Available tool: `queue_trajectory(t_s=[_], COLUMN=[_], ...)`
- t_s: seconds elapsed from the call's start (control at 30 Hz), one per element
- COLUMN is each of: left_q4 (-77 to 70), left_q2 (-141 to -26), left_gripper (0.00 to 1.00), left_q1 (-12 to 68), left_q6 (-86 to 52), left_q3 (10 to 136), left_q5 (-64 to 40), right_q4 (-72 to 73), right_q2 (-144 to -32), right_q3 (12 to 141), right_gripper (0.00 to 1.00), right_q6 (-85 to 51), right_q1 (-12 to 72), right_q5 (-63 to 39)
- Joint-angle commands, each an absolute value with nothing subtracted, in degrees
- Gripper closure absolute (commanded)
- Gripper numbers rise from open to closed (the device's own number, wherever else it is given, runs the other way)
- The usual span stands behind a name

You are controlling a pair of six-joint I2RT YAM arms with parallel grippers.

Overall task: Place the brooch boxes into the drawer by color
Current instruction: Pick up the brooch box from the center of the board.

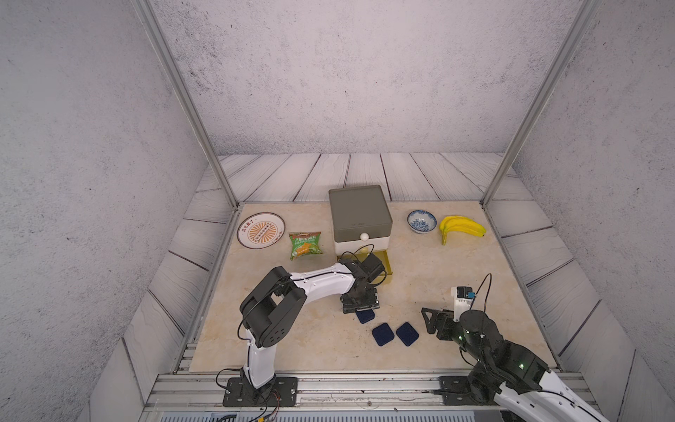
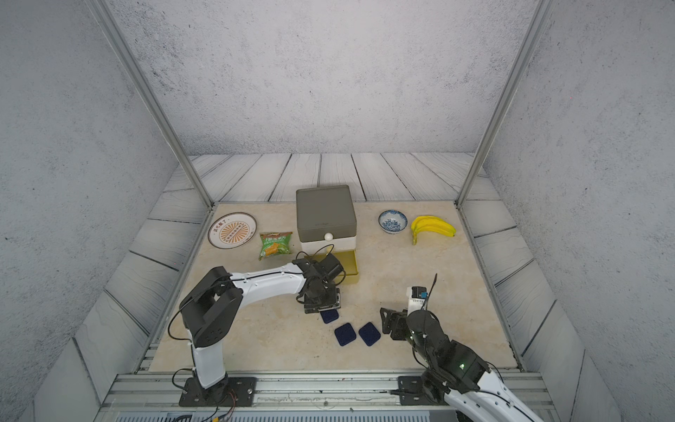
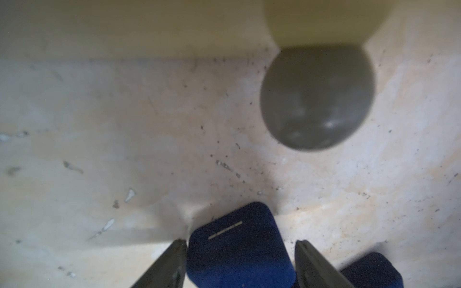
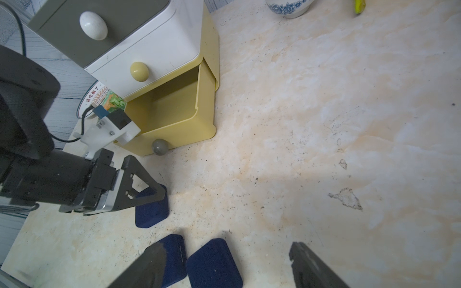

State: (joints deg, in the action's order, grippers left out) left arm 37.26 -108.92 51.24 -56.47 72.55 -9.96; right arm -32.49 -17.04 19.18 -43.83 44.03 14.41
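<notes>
Straddling a navy brooch box (image 4: 152, 212) at six o'clock from the drawer chest (image 1: 359, 212), the left gripper (image 3: 240, 246) may be pinching it; I cannot tell. Over at five o'clock the right gripper (image 4: 227, 245) hangs released.

The left claw (image 1: 361, 310) sits over a navy brooch box (image 1: 365, 317) near the yellow drawer (image 1: 390, 274).

Patterned plate (image 1: 260, 230), green snack packet (image 1: 305, 245) just beside it, blue-and-white bowl (image 1: 421, 221) — yellow bananas (image 1: 462, 227) alongside, on a marbled tabletop (image 1: 456, 266)
</notes>
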Motion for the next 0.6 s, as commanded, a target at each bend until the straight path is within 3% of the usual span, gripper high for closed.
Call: queue_trajectory(t_s=[0.0, 0.23, 0.43, 0.57], left_q4=[38.43, 38.67, 38.76, 38.76], left_q2=[-109.78, -109.01, -108.85, -108.81], left_gripper=[0.37, 0.38, 0.20, 0.20], left_q1=[51.87, 52.12, 52.53, 52.69], left_q6=[-56.03, -55.64, -55.55, -55.47], left_q3=[71.03, 70.07, 69.10, 69.16], left_q5=[-11.25, -10.99, -10.99, -11.01], right_q4=[-33.03, -33.82, -34.08, -34.36], right_q2=[-17.36, -17.31, -17.40, -17.45], right_q3=[18.81, 19.29, 19.42, 19.68], right_gripper=[0.16, 0.16, 0.16, 0.16], right_q6=[-43.18, -43.17, -43.23, -43.24], right_q1=[43.86, 43.91, 43.87, 43.93], right_q5=[13.89, 13.88, 13.71, 13.80])
